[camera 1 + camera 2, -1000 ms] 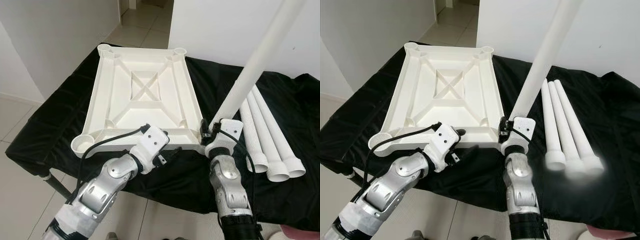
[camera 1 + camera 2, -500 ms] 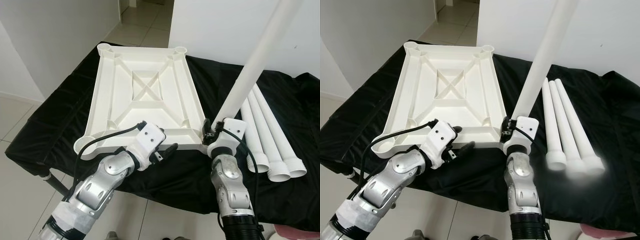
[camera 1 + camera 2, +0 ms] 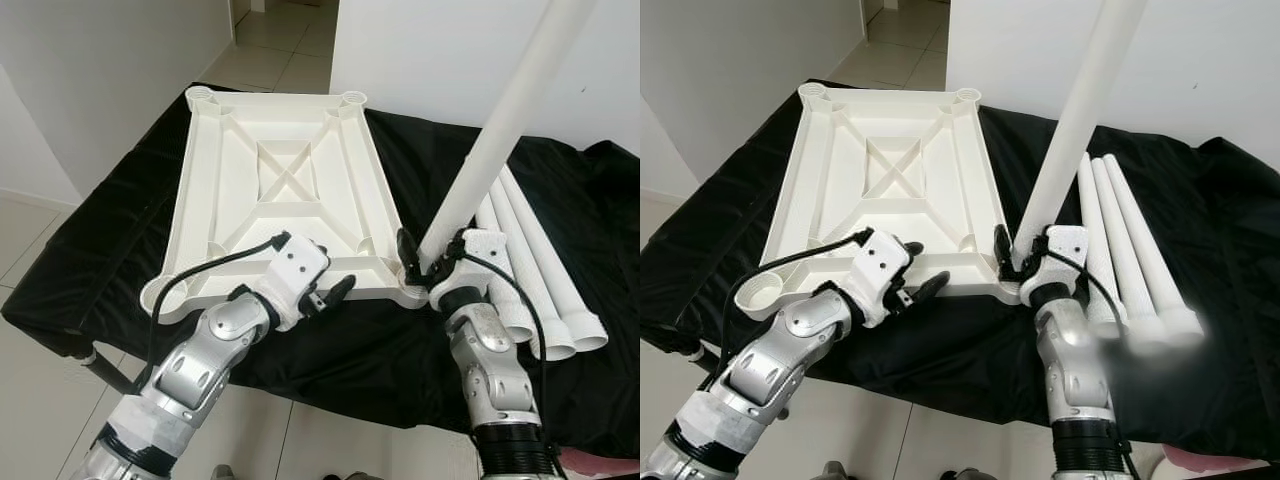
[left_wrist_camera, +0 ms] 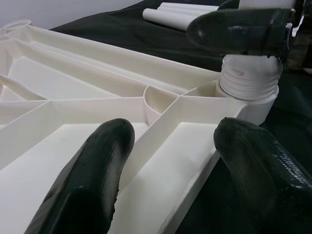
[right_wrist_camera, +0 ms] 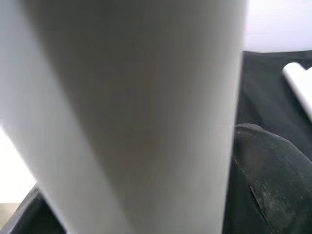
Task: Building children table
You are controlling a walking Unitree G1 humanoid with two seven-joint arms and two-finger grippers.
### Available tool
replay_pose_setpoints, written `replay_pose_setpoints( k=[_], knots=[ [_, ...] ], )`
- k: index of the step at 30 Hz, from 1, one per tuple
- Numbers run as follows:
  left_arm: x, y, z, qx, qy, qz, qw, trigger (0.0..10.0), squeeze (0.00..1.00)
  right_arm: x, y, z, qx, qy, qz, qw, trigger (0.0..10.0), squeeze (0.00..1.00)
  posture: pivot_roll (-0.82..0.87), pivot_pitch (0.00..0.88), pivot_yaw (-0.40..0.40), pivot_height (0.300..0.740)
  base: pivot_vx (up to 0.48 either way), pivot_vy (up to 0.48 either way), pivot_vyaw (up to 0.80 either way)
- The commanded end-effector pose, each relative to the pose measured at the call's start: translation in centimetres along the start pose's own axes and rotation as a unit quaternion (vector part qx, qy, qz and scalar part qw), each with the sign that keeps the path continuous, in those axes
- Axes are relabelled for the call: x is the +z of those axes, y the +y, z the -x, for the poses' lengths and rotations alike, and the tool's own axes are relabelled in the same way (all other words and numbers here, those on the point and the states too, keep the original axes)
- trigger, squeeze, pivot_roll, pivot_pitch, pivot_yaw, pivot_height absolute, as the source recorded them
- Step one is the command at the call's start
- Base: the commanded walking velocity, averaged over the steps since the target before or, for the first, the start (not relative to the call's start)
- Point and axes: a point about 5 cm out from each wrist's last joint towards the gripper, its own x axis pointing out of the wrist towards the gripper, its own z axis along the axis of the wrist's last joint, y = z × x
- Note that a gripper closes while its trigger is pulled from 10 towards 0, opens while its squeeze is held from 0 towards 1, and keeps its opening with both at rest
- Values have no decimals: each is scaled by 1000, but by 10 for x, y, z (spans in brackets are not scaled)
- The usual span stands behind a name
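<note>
Right gripper (image 3: 1025, 262) open around upright white leg (image 3: 1070, 140) at tabletop (image 3: 880, 190) corner; left gripper (image 3: 921, 270) spread at near rim

The upturned table top (image 3: 280, 190) is smooth cream-white plastic with a soft sheen along its moulded ribs. The raised leg (image 3: 495, 135) and the three spare legs (image 3: 530, 265) look like matt white plastic tubes, ridged at their ends. A black cloth (image 3: 120, 230), matt and creased, covers the worktop. The arms (image 3: 195, 360) are brushed silver metal; the tool fingers (image 4: 92, 180) are black, slightly glossy and scuffed. Floor tiles (image 3: 270, 50) are pale and smooth.
</note>
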Motion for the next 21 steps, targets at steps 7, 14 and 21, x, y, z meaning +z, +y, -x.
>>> replay_pose_setpoints(
  k=[7, 14, 21],
  knots=[
    [0, -13, -11, -59, -18, 17, 998, 10000, 0, -7, -6, 1, 63, 10, 22, 998, 10000, 0, 7, 24, -33, 740, 0, 0, 0],
    [-6, -5, -14, -20, -47, 66, 996, 10000, 0, -18, -5, 9, 107, 1, 13, 994, 10000, 0, 9, 0, -13, 740, 0, 0, 0],
    [-9, -15, -11, -47, -49, 38, 997, 10000, 0, -20, -13, 13, 141, 0, 35, 989, 10000, 0, 12, 0, -9, 740, 0, 0, 0]
  ],
)
